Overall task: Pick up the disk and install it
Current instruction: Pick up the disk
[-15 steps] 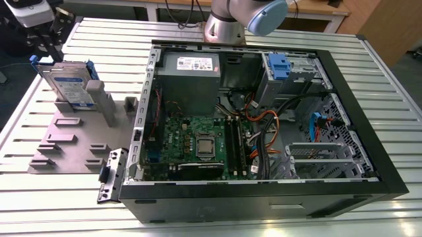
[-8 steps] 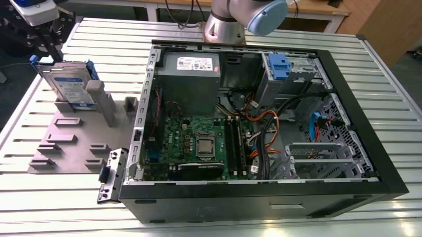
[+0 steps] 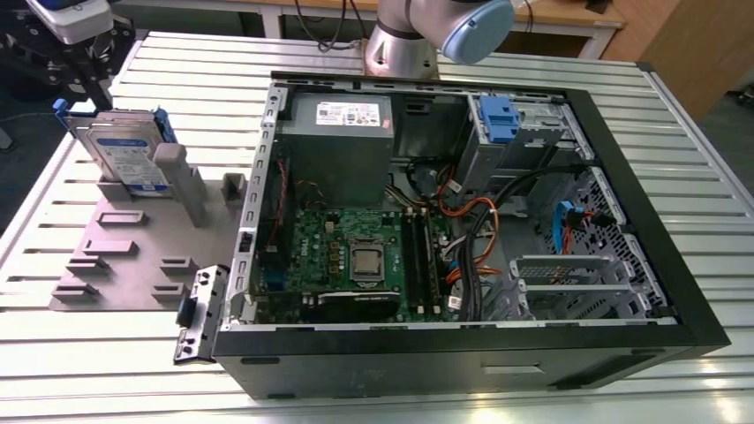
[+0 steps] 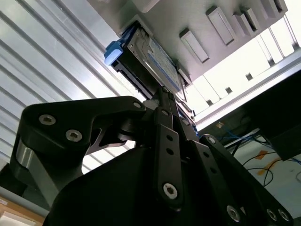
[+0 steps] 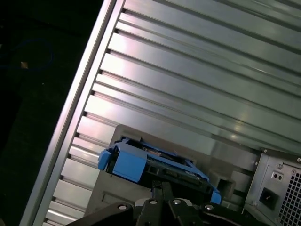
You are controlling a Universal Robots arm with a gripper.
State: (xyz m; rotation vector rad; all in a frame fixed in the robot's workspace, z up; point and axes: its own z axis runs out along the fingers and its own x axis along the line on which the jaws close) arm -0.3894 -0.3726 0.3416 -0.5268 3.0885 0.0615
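The claw (image 3: 97, 88) hangs at the upper left of the exterior view, right above the disk (image 3: 124, 155), with its black body over the disk's top edge. In both wrist views its dark linkages narrow toward that same edge (image 4: 164, 94) (image 5: 160, 188). I cannot tell whether the claw is apart, together or clamped on the disk, nor whether it touches the disk.

The disk stands on edge in a grey fixture (image 3: 130, 256) at the left of the exterior view, outside the computer case (image 3: 471, 358). Its broad labelled face is turned toward the lower part of that frame, and blue plastic shows at its upper corners. The thin top edge runs roughly left to right across the frame, and the body rises nearly upright from the fixture. It seems to stand with its long axis up, though the slant of the view leaves that unsure. In the first wrist view the top edge (image 5: 155, 165) runs from centre left down to lower right, with a large blue block at its left end and a small blue piece at its right.

The fixture lies flat on the slatted metal table (image 3: 71, 371), touching the case's left wall. The case lies open on its side. Inside it are the power supply (image 3: 335, 132) at upper centre, the drive cage (image 3: 518, 124) with its blue latch at upper right, and the green motherboard (image 3: 353, 256) below the power supply.
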